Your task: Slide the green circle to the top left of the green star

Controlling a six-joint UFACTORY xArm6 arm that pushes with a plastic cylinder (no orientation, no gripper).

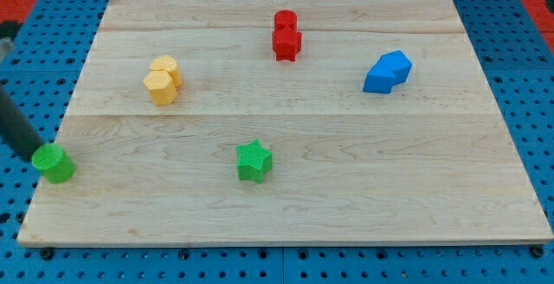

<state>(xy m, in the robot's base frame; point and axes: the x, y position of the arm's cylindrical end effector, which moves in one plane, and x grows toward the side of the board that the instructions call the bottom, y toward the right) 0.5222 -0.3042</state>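
The green circle [54, 164] sits at the far left edge of the desk [346, 206], low in the view, half over the board's left border. My tip [35, 156] is at its upper left side, touching or all but touching it; the dark rod runs up and off the view's left. There are no fingers on this rig, only the rod, so there is nothing to be apart or together.

The green star [254, 160] lies near the middle of the board, toward the view's bottom, well apart from the circle and at about the same height in the view. The goal spot, up and to the left of the star, is bare wood.

So the task looks barely begun: the circle is far to the star's left but not above it, and most of the travel is left. I judge the circle must go rightward and somewhat toward the view's top, stopping near the star's upper left corner.

Further out, the yellow pair [162, 80] stands above that path, the red pair [286, 35] near the top centre, the blue block [387, 72] at the upper right; none blocks the way
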